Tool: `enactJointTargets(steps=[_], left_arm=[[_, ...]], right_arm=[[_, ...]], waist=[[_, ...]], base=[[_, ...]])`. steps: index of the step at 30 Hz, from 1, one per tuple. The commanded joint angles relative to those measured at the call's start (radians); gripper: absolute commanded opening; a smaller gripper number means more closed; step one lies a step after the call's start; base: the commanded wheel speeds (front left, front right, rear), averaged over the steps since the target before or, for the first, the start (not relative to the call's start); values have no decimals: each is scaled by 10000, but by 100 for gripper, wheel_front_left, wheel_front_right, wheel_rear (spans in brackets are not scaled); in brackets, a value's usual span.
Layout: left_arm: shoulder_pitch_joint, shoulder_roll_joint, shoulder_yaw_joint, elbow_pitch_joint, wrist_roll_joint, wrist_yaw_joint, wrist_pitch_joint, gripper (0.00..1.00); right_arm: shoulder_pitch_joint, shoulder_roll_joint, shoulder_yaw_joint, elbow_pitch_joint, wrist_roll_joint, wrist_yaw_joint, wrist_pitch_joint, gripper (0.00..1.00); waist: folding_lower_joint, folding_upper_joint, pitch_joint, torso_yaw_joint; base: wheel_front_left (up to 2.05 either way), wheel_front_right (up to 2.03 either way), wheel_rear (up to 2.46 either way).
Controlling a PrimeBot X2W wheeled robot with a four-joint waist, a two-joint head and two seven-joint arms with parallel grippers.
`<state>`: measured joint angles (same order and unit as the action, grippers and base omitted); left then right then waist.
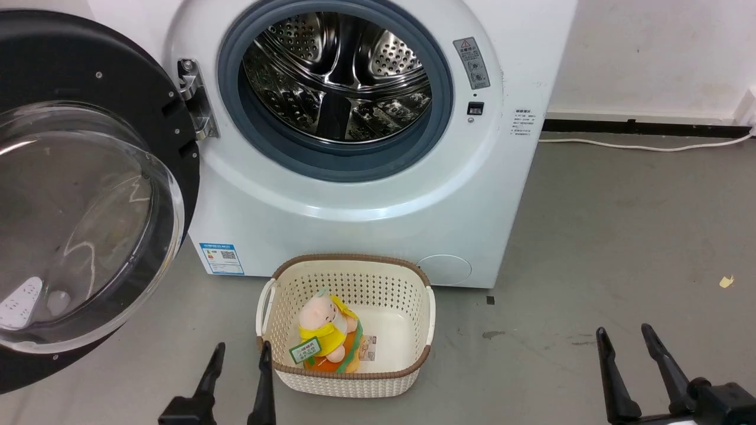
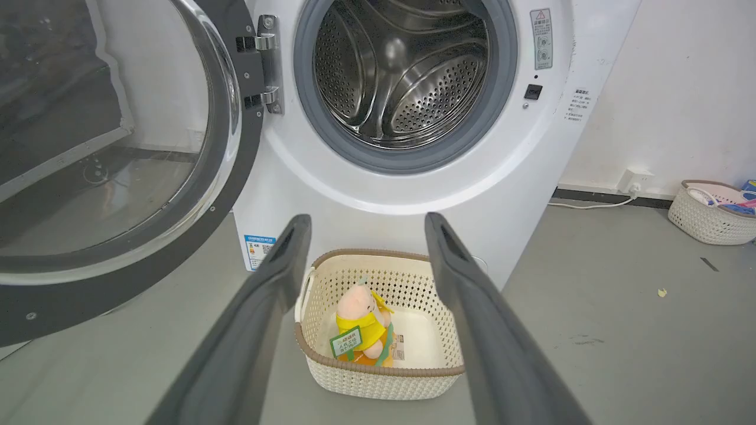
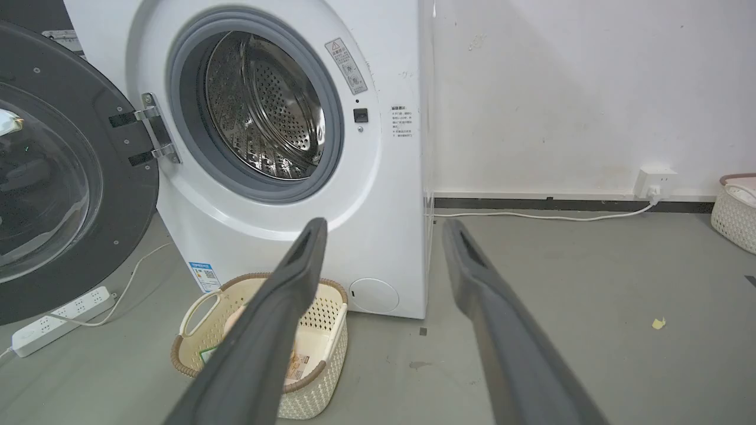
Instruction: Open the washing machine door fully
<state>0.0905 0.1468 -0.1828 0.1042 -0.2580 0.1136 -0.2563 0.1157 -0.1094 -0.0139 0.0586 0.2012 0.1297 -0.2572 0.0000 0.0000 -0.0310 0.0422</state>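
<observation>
Far left: the washing machine door (image 1: 88,195) is hanging swung wide out on its metal hinge (image 1: 198,100). Its inner face and bulging glass bowl are facing the robot, well clear of the drum opening (image 1: 336,82).

Lower left: the left gripper (image 1: 243,345) is hovering above the floor (image 1: 590,236), fingers spread and gripping nothing. It is sitting just beside a cream basket (image 1: 348,383) that is holding a plush toy (image 1: 325,330).

Centre: the washing machine (image 1: 366,230) is standing with that opening fully exposed.

Lower right: the right gripper (image 1: 623,329) is likewise hovering parted and empty, well apart from the door.

Judged from this, the opening is looking essentially complete. Whether the hinge is allowing any further travel cannot be told, so at most a final outward nudge is remaining.
</observation>
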Motion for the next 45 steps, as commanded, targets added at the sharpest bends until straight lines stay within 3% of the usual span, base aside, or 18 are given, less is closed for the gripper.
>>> enactJointTargets(steps=[1, 17, 35, 36, 45], left_arm=[[174, -67, 23, -72, 134, 61, -52, 100], [81, -197, -65, 165, 1104, -218, -54, 100], [-44, -440, 62, 216, 1178, -452, -55, 100], [85, -405, 40, 222, 1143, -422, 4, 0], [49, -422, 103, 174, 1200, -451, 122, 0]], right_arm=[[156, 35, 43, 51, -81, 10, -44, 100], [127, 161, -29, 201, -416, 10, -45, 100], [78, 218, -22, 270, -351, 10, -45, 100], [61, 171, -23, 265, -420, 0, 2, 0], [10, 186, -16, 230, -486, 0, 110, 0]], waist=[[0, 0, -16, 31], [0, 0, 10, 158], [0, 0, -6, 59], [0, 0, -7, 56], [0, 0, 5, 35]], base=[[0, 0, 0], [0, 0, 0], [0, 0, 0], [0, 0, 0], [0, 0, 0]])
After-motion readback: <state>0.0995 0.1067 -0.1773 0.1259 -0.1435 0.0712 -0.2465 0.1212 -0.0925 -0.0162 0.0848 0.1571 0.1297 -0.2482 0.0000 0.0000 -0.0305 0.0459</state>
